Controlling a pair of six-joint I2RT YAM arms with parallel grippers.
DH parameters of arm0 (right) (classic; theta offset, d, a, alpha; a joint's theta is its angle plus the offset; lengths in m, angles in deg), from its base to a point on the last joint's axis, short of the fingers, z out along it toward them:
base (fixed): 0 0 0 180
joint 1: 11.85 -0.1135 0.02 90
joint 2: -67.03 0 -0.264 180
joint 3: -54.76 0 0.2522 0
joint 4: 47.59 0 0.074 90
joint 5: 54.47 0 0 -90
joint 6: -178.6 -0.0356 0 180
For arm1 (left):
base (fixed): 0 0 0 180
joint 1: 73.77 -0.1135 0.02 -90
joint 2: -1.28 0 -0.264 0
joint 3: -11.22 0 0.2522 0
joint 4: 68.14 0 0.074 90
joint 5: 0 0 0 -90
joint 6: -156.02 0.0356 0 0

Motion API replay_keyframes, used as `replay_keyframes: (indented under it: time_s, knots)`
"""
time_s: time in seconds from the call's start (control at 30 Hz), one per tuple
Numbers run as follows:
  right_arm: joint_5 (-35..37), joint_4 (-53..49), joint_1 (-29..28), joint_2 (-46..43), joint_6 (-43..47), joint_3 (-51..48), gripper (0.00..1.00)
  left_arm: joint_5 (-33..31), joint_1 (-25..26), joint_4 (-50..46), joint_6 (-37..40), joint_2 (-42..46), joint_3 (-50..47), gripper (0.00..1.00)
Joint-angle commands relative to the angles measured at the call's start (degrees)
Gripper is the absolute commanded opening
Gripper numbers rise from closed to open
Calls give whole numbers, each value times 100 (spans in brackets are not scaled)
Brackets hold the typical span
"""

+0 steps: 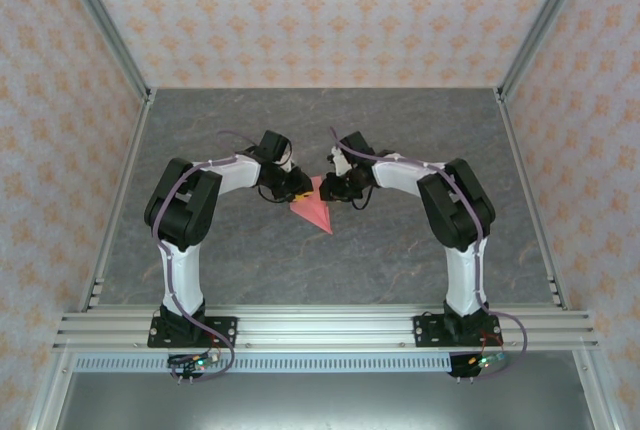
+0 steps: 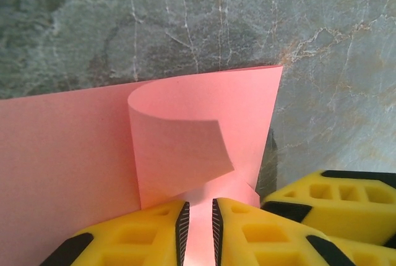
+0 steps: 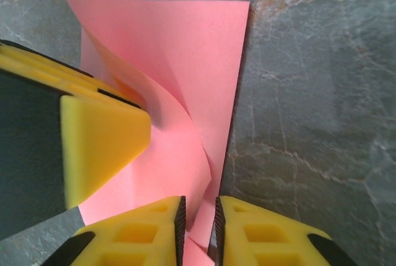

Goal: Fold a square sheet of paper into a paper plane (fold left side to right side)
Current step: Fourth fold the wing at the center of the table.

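**1. Work surface.** The grey marble-patterned table [image 1: 420, 240] carries the workpiece near its centre, between the two arms.

**2. Workpiece.** The thin salmon-pink paper sheet [image 1: 315, 210] lies on the table as a pointed wedge, no longer a flat square. In the top view its tip points toward 5 o'clock. In the left wrist view a flap of the sheet [image 2: 179, 148] stands curled off the lower layer, rolled over at its 10 o'clock corner. In the right wrist view the sheet [image 3: 198, 49] shows a loose layer sweeping from 11 o'clock down to 6 o'clock, uncreased.

**3. End effectors.**
- The left gripper [image 1: 297, 190] sits at the sheet's 11 o'clock edge. Its yellow jaws [image 2: 198, 235] stand a narrow gap apart, with pink paper showing in the gap. A firm pinch cannot be confirmed.
- The right gripper [image 1: 335, 190] sits at the sheet's 1 o'clock edge, close beside the left one. Its jaws [image 3: 199, 232] are likewise narrowly apart, and a raised fold edge runs into the gap.

**4. Task status (assessment).**
- Done: early folds appear made, since the outline is already pointed.
- In hand: a fold across the sheet. The flap is raised and curved but not yet laid down.
- Outstanding: lay the flap flat, press the crease, and complete the remaining folds to reach a narrow dart shape.
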Motion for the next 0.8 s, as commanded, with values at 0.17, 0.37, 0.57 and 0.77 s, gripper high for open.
replay_keyframes:
  time_s: [0.17,0.37,0.57,0.77]
  knots:
    - [141,-518,-129,-1097,-103,-186,32,-372,-19,-300,42,-128,-283,23]
    - [-1116,-132,-496,-1089,-572,-593,28,-371,-19,-300,33,-106,-283,23]
    - [-1134,-119,-604,-750,-671,-666,27,-371,-21,-291,29,-97,-280,22]
    - [-918,-289,-603,-530,-588,-665,27,-362,-21,-292,34,-81,-292,23]
